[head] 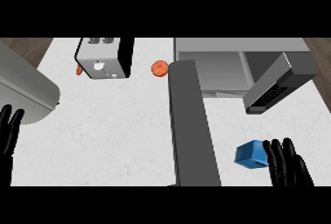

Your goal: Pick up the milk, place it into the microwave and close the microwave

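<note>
Microwave: one large grey box microwave (220,65), cavity showing, its long dark grey door (191,127) swung wide open toward the viewer.
Panel: one dark keypad panel (278,85), at the microwave's right side.
Appliance: one curved grey metal body (26,92), far left of the microwave, cut off by the edge.
Toaster: one silver and black toaster (103,57), left of the microwave.
Hands: two black hands. The right hand (287,164) has straight, open fingers just beside the milk, holding nothing. The left hand (9,129) rests open, far left of the microwave.
Milk: one small blue carton of milk (251,154), on the white counter (110,131) right of the microwave's door, in front of the cavity.
Orange pieces: two, one round (160,68) and one sliver (79,70), either side of the toaster.
Risk: in my judgement, straight fingers could nudge the carton over or away before closing round it; the open door could block the lift.
</note>
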`<state>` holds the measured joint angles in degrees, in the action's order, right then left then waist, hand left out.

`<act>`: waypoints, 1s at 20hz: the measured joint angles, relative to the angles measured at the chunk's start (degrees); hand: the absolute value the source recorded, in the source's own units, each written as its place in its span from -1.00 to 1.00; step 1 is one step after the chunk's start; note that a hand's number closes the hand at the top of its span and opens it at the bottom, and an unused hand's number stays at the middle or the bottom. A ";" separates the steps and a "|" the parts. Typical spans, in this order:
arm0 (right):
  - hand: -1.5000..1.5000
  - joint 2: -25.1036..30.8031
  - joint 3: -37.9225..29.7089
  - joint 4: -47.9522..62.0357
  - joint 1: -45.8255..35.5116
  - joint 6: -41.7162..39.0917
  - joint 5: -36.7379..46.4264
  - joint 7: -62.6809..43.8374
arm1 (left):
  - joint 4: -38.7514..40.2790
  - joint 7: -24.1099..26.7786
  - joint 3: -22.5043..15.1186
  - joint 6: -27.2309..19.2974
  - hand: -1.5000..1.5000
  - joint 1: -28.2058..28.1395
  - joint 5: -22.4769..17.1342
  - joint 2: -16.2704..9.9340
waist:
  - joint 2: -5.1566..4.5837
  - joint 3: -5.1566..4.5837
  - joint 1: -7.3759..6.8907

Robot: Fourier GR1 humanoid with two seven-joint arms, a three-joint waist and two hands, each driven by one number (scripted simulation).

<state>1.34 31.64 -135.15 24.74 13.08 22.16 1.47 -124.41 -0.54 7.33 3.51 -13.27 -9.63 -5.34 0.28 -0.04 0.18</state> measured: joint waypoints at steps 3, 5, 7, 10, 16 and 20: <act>-1.00 1.10 -0.39 1.23 2.56 2.36 0.91 2.20 | -1.17 -0.25 1.34 1.37 -1.00 -1.70 -2.03 -0.42 | -0.03 0.01 -0.01; -1.00 2.09 0.11 1.11 4.84 3.70 1.74 3.72 | -3.19 0.78 1.95 2.83 -1.00 -5.02 -3.02 -0.08 | -0.02 0.02 -0.10; -1.00 2.70 -1.17 2.88 5.03 4.46 1.07 5.50 | -3.50 1.35 3.62 4.58 -1.00 -6.39 -5.06 -0.51 | -0.06 0.04 -0.17; -1.00 4.18 -2.41 4.47 6.44 5.27 -0.25 7.92 | -4.65 1.81 4.61 6.26 -1.00 -8.60 -6.22 -0.08 | -0.10 0.04 -0.21; -1.00 3.60 -6.72 11.52 4.68 6.91 -4.71 11.76 | -7.24 2.17 7.31 9.09 -1.00 -12.11 -8.58 0.65 | -0.16 0.06 -0.35; -1.00 3.99 -10.81 15.60 3.59 6.99 -8.19 13.76 | -7.46 2.01 8.24 10.32 -1.00 -12.78 -9.10 1.44 | -0.19 0.06 -0.32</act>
<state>5.33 20.82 -119.55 28.33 20.07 13.98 15.23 -131.87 1.47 15.56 13.83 -26.05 -18.72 -3.90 0.09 0.01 -0.14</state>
